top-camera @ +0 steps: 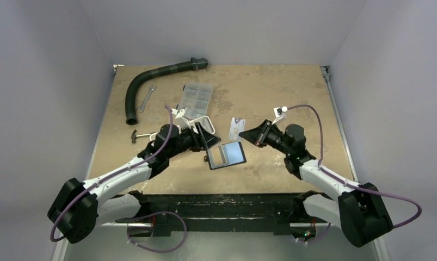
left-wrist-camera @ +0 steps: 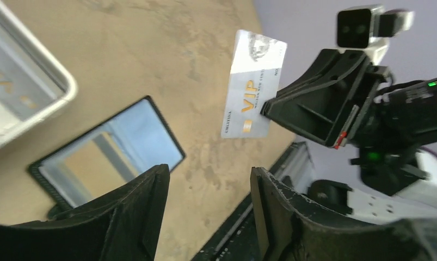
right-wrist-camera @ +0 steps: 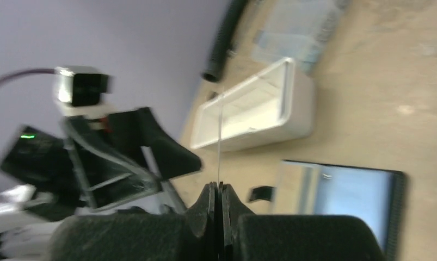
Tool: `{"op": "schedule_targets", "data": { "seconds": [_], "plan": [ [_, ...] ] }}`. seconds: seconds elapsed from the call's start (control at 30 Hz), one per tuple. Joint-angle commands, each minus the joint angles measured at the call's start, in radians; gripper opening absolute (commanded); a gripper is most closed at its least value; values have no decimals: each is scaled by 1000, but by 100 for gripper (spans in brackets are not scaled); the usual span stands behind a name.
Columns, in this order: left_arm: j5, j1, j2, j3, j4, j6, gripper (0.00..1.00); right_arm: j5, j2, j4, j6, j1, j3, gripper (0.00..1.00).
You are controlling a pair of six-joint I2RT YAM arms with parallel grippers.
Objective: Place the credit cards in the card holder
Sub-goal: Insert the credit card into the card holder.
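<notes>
Your right gripper (right-wrist-camera: 218,187) pinches the silver card (left-wrist-camera: 252,87).
Your left gripper (left-wrist-camera: 208,201) gapes empty beside the open card holder (left-wrist-camera: 112,149).

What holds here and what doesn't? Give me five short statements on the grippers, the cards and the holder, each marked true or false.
1. The right gripper is shut on a silver card. True.
2. That card lies flat on the table. False: it is held up off the table, pinched by one edge.
3. The left gripper grips an orange card. False: it is open and empty.
4. The card holder lies open on the table. True.
5. A black hose lies at the far left of the table in the top view. True.
</notes>
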Motion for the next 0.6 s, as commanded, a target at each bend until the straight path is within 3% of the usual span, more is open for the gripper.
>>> {"op": "schedule_targets", "data": {
  "seconds": [0.0,0.1,0.17,0.37,0.57],
  "plan": [
    [-165,1,-6,166,-415,206,61,83,27,-678,-447,-20,235,0],
    [-92,0,65,190,-442,214,59,-32,152,-823,-572,-20,315,0],
    [-26,-5,125,172,-345,194,49,-73,228,-891,-617,-19,354,0],
    [25,-62,292,176,-229,180,27,-163,225,-661,-502,-18,273,0],
    [34,-84,356,184,-238,194,19,-259,331,-489,-429,-19,235,0]
  ]
}}
